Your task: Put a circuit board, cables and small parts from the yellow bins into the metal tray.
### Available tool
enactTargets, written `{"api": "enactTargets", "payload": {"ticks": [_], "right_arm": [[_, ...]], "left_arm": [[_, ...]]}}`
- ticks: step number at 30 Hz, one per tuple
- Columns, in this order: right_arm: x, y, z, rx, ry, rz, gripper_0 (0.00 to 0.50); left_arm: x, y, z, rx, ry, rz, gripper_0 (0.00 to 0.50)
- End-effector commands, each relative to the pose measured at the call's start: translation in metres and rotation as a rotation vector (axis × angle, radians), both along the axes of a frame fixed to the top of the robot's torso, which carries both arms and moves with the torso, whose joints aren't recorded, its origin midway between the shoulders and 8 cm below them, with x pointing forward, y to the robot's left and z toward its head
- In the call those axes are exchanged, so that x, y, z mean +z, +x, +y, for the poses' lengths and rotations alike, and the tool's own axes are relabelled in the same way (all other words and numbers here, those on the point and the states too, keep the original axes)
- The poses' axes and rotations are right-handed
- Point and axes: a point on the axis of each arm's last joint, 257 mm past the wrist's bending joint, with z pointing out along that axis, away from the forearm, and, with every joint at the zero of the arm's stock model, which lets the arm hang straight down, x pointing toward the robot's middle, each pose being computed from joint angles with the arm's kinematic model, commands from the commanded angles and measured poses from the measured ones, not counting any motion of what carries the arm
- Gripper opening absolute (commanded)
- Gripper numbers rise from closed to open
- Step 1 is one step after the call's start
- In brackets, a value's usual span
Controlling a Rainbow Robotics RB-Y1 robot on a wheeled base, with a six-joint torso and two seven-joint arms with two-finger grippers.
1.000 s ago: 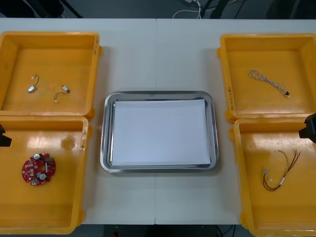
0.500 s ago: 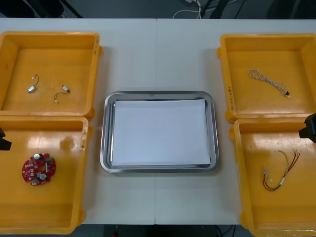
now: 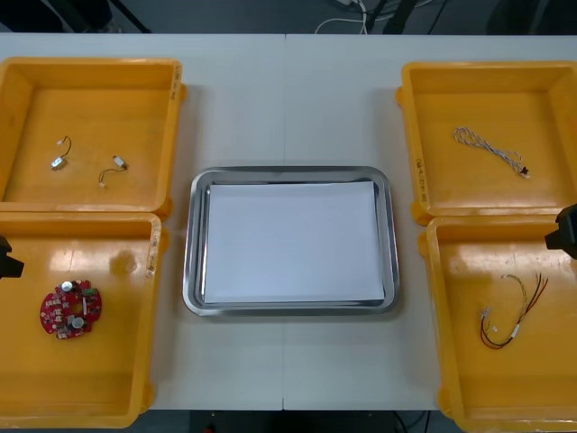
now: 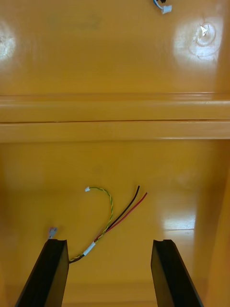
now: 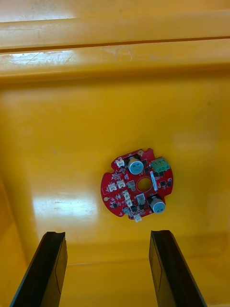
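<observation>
Across the light desk (image 3: pixel 288 99) four yellow bins (image 3: pixel 167 135) flank the metal tray (image 3: pixel 188 271), white inside, with small metal parts (image 3: pixel 59 163) in the far left bin and a twisted blue and white cable (image 3: pixel 489 150) in the far right one. My left fingers (image 3: pixel 5 255) stand wide apart over the near left bin, gripping nothing, the round red circuit board (image 5: pixel 137 184) lying flat just beyond them. My right fingers (image 3: pixel 566 233) are equally spread and bare above the near right bin, the red and yellow cable (image 4: pixel 112 218) lying on its floor between and just beyond them
</observation>
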Motion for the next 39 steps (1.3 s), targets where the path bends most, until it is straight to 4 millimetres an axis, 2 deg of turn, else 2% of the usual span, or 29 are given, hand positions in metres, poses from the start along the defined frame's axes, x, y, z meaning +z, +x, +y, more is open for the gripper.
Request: {"api": "enactTargets", "payload": {"ticks": [1, 7, 21, 31, 39], "right_arm": [[0.010, 0.002, 0.008, 0.021, -0.007, -0.061, 0.500], [-0.007, -0.009, 0.006, -0.005, 0.007, -0.028, 0.500], [-0.045, -0.029, 0.000, -0.066, 0.055, -0.003, 0.500], [-0.067, -0.047, 0.001, -0.160, 0.141, 0.019, 0.500], [-0.084, -0.058, -0.001, -0.218, 0.175, 0.020, 0.500]], "left_arm": [[0.013, 0.000, 0.010, -0.151, 0.093, -0.009, 0.500], [0.017, 0.003, 0.005, -0.255, 0.142, 0.001, 0.500], [0.019, 0.014, -0.026, -0.526, 0.228, 0.017, 0.500], [0.014, 0.017, -0.042, -0.756, 0.313, 0.036, 0.500], [0.007, 0.022, -0.053, -0.855, 0.348, 0.024, 0.500]]}}
